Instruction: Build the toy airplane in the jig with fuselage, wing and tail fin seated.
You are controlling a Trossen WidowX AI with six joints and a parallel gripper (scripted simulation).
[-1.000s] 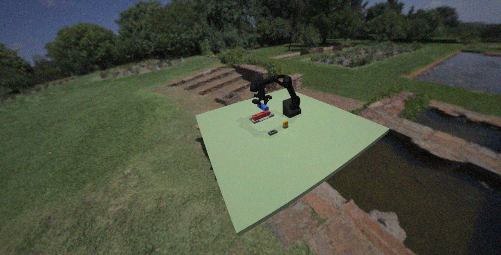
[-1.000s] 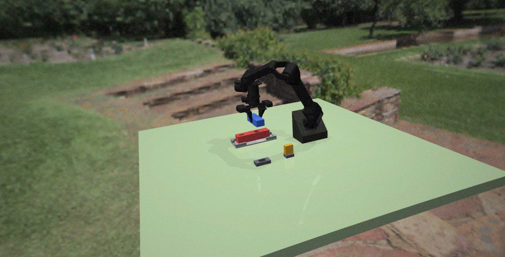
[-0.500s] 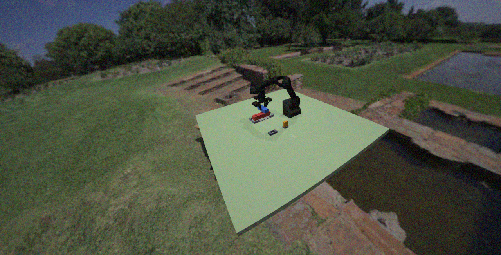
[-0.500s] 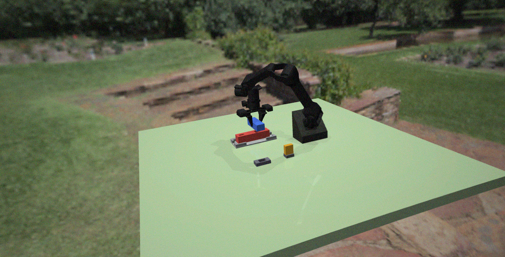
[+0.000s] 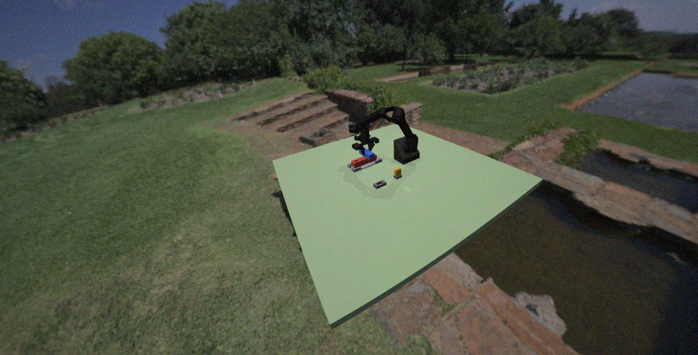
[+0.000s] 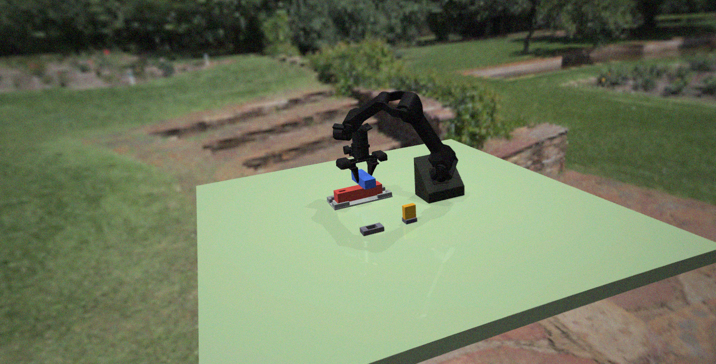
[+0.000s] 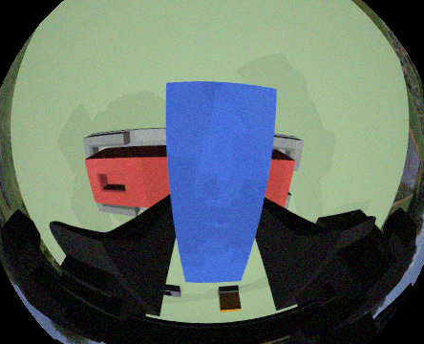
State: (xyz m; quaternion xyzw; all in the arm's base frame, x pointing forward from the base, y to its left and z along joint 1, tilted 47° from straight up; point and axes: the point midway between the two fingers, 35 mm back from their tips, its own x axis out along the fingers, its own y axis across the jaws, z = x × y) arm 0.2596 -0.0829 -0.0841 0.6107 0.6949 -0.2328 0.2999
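Observation:
The red fuselage (image 5: 360, 162) (image 6: 350, 193) (image 7: 126, 181) lies in the grey cradle (image 5: 358, 168) (image 6: 341, 206) (image 7: 145, 137); its tail socket shows at the left in the wrist view. My gripper (image 5: 368, 150) (image 6: 364, 175) (image 7: 214, 198) is shut on the blue wing (image 5: 368, 155) (image 6: 367, 182) (image 7: 219, 143). The wing lies crosswise over the fuselage, at or just above its top; its tab and the wing socket are hidden. The orange tail fin (image 5: 397, 172) (image 6: 409, 211) (image 7: 230, 301) stands upright in a small dark holder.
The dark holder (image 5: 396, 177) (image 6: 409, 220) under the tail fin is on the pale green table (image 5: 414, 216) (image 6: 450, 261). A dark slotted block (image 5: 376, 186) (image 6: 367, 231) (image 7: 175, 291) lies beside it. The arm's black base (image 5: 404, 154) (image 6: 435, 191) stands to the right of the cradle.

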